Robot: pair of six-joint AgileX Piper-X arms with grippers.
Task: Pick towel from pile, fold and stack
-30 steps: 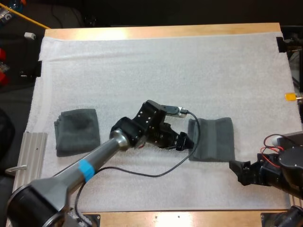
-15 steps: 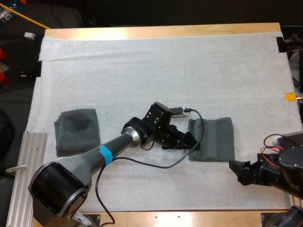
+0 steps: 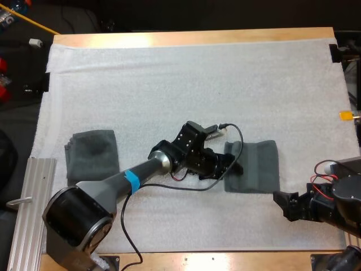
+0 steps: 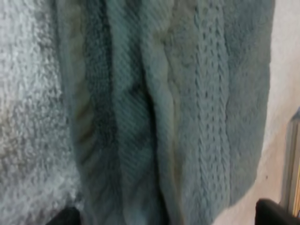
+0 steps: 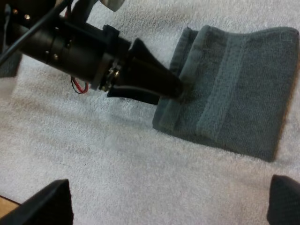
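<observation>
A folded dark grey-green towel [image 3: 255,166] lies on the white mat, right of centre. My left gripper [image 3: 232,168] is down at this towel's left edge, and its open fingers [image 4: 276,211] stand wide apart over the ribbed towel [image 4: 178,108]. In the right wrist view the left gripper [image 5: 157,86] touches the left edge of the towel [image 5: 234,89]. My right gripper [image 3: 285,204] waits open near the mat's front right, a little short of the towel, with nothing between its fingers [image 5: 47,201]. A second folded towel [image 3: 92,155] lies at the left.
A metal rail [image 3: 25,197] runs beside the mat's front left edge. The white mat [image 3: 186,79] is bare across its far half.
My left gripper has slid right from beside the towel onto its left edge. The right arm and both towels have stayed put.
</observation>
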